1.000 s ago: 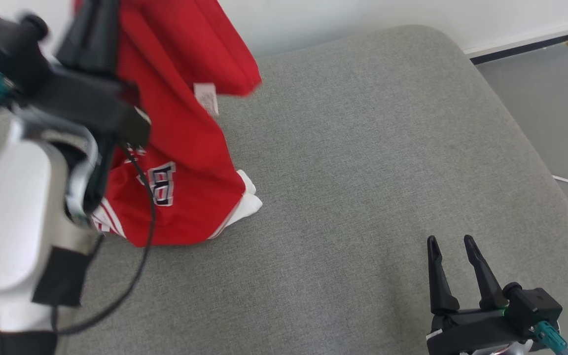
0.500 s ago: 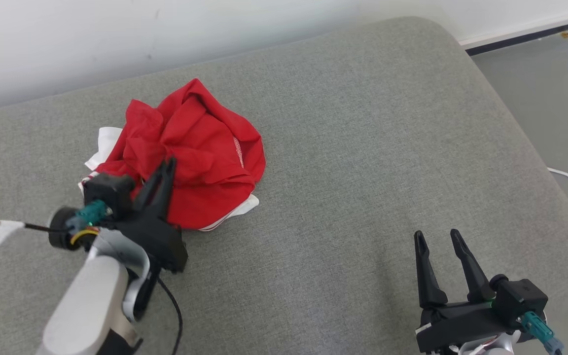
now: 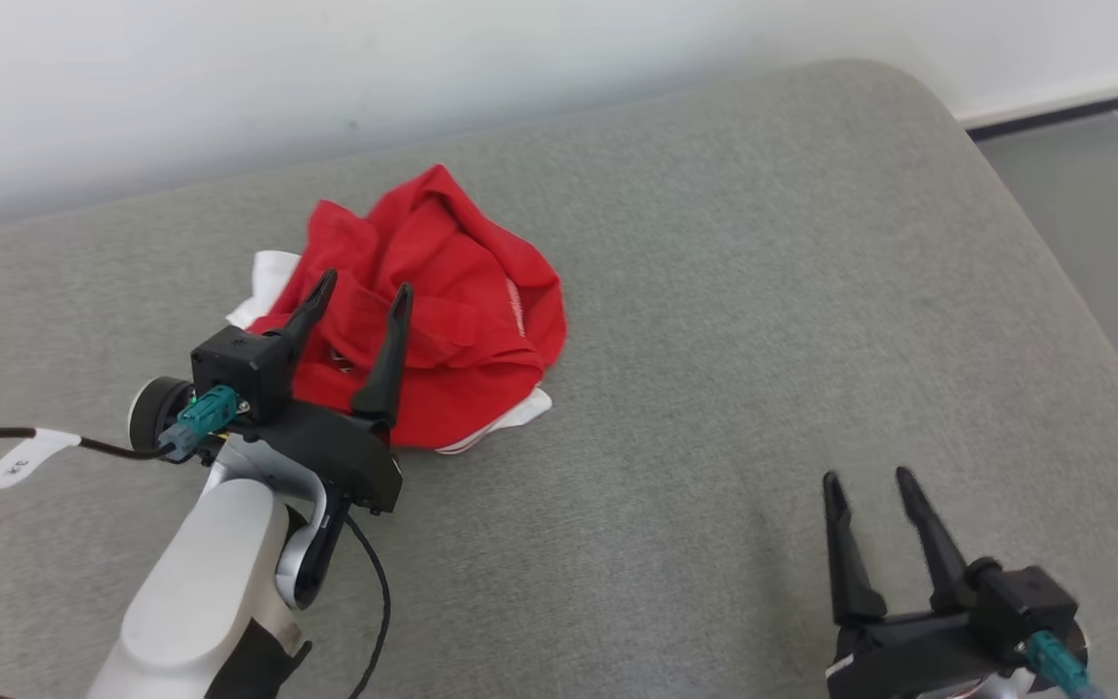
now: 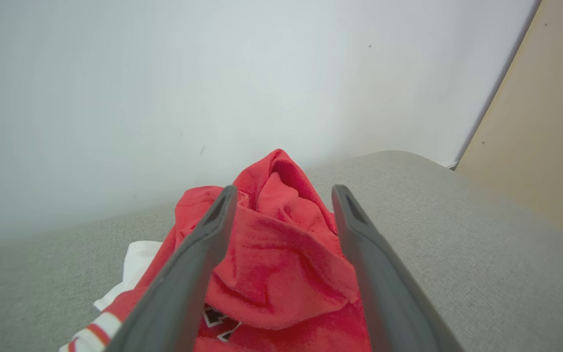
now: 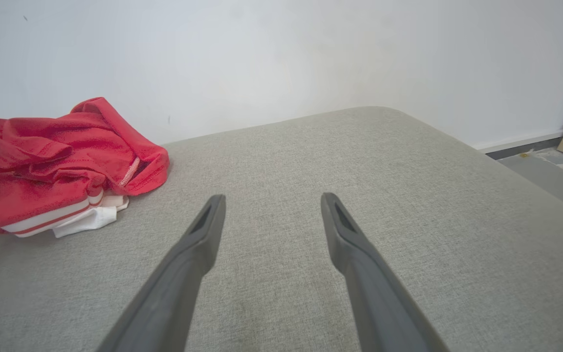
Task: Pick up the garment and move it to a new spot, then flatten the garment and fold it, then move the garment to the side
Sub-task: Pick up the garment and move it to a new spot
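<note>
The garment (image 3: 462, 291), a red jersey with white trim, sits in a crumpled heap right at the tips of the left gripper (image 3: 365, 283). That gripper's two fingers are spread wide with nothing pinched between them. From its wrist camera the red cloth bulges up in the gap, but I can't tell if the fingers actually touch it.

Just beyond the heap the grey cushion (image 3: 714, 291) ends at its back edge against the white wall (image 3: 229, 78), so not much room that way. Off to that gripper's right there's loads of bare cushion, all the way over to the right gripper (image 3: 867, 476). That one is well apart from the garment, fingers also spread, holding nothing. Past it the cushion rounds off and drops to the floor (image 3: 1093, 204).

Hard to make out: the jersey's lettering is mostly buried in folds, the white part is tucked under the red, and the right gripper's base is cut off at the head view's bottom edge.
</note>
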Robot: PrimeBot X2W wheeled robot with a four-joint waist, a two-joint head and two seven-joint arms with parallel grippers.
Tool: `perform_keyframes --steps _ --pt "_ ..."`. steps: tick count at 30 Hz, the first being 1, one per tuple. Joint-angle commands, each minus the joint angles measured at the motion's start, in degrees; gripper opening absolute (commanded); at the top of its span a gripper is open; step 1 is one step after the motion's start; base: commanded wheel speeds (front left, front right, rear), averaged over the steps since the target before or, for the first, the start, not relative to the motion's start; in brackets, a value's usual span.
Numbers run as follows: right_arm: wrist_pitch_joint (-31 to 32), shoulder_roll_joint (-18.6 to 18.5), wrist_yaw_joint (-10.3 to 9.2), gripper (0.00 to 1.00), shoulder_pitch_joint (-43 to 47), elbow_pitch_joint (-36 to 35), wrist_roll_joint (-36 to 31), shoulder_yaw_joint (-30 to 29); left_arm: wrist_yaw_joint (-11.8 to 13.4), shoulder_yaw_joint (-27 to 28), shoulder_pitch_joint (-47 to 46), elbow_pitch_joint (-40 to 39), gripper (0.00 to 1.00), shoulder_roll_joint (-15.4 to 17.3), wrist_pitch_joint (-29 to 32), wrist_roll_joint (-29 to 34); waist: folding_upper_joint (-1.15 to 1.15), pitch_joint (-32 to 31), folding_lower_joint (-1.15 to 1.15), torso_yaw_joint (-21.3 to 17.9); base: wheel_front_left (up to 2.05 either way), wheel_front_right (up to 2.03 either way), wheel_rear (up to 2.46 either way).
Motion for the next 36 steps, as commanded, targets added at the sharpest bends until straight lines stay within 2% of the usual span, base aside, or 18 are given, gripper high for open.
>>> perform_keyframes --steps 1,4,12,19,24,31,36 --pt "-0.04 -0.02 0.19 1.00 1.09 0.04 -0.68 0.21 -0.04 0.01 -0.57 -0.44 1.00 0.15 -0.80 0.27 0.00 -2.00 0.00 2.13 0.00 0.00 0.00" --pt "-0.04 -0.08 0.19 1.00 1.56 -0.06 -1.01 0.02 0.27 0.38 -0.31 -1.27 1.00 0.76 -1.28 0.48 0.00 -2.86 0.00 2.99 0.00 0.00 0.00" --pt "-0.04 -0.07 0.19 1.00 3.80 -0.81 -2.94 -1.13 3.01 3.60 6.38 -7.52 1.00 5.27 -2.35 1.61 0.00 -6.04 0.00 6.55 0.00 0.00 0.00" --pt "-0.04 -0.03 0.19 1.00 5.03 -1.36 -4.03 -1.39 6.19 10.17 17.14 -17.07 1.00 8.27 -2.43 1.88 0.00 -7.68 0.00 9.09 0.00 0.00 0.00" --pt "-0.05 -0.04 0.19 1.00 5.43 -1.65 -4.46 -1.19 7.08 14.89 23.81 -22.95 1.00 7.35 -2.44 3.95 0.00 -8.63 0.00 10.70 0.00 0.00 0.00" --pt "-0.04 -0.03 0.19 1.00 6.11 -2.18 -4.65 -0.80 7.48 20.32 31.64 -28.60 1.00 4.14 -2.45 9.23 0.00 -9.49 0.00 12.02 0.00 0.00 0.00" --pt "-0.04 -0.03 0.19 1.00 6.63 -2.74 -4.80 -0.93 6.87 22.81 36.03 -30.18 1.00 -0.02 -2.45 12.07 0.00 -10.14 0.00 12.92 0.00 0.00 0.00"
